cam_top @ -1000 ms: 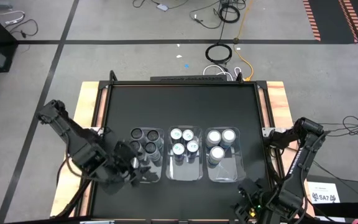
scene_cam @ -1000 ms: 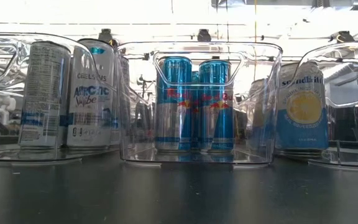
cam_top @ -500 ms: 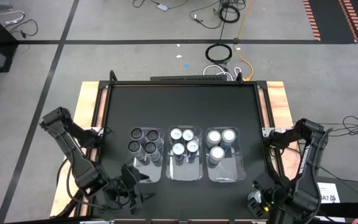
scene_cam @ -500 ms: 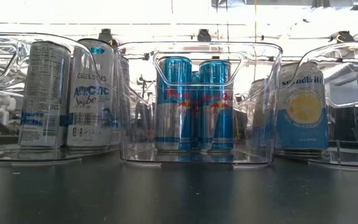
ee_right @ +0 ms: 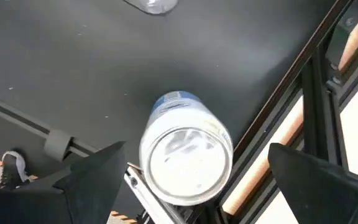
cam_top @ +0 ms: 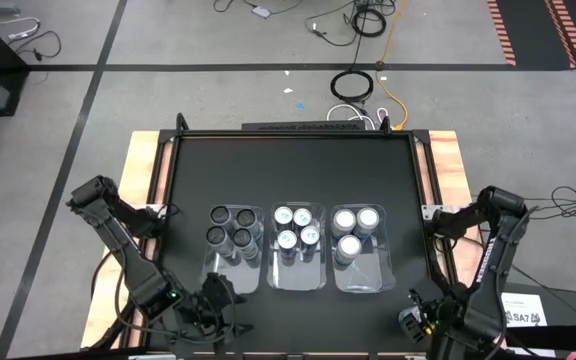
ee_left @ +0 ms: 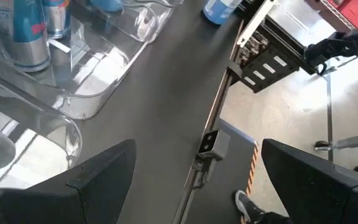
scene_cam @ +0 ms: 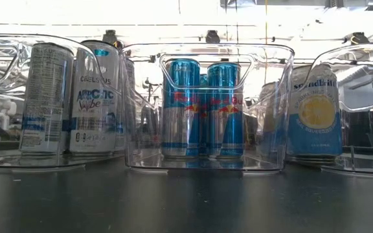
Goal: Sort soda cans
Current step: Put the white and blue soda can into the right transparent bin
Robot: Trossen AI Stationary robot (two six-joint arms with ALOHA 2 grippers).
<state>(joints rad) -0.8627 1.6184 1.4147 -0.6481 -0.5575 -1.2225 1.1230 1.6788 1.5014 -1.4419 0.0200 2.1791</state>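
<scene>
Three clear bins stand in a row at mid-table. The left bin (cam_top: 238, 282) holds several dark-topped soda cans (cam_top: 230, 226), the middle bin (cam_top: 298, 280) several blue-and-silver cans (cam_top: 296, 227), and the right bin (cam_top: 360, 277) three silver-topped cans (cam_top: 354, 228). One more silver-topped can (ee_right: 185, 163) stands upright on the table by the near right corner. My right gripper (ee_right: 197, 186) hangs over it, open and pointing down, a finger on either side and apart from it. My left gripper (ee_left: 194, 183) is open with nothing in it, at the near edge in front of the left bin (cam_top: 216, 302).
The metal frame rail (ee_right: 291, 93) and the wooden border (cam_top: 446, 160) run close beside the lone can. A person's shoe (ee_left: 248, 208) shows on the floor past the table's edge. The black tabletop (cam_top: 288, 170) lies bare beyond the bins.
My left gripper has drawn back from the near end of the left bin toward the table's near edge, sinking a little and staying open. My right gripper has shifted slightly at the near right corner and tipped to point down. The cans and bins have not moved.
</scene>
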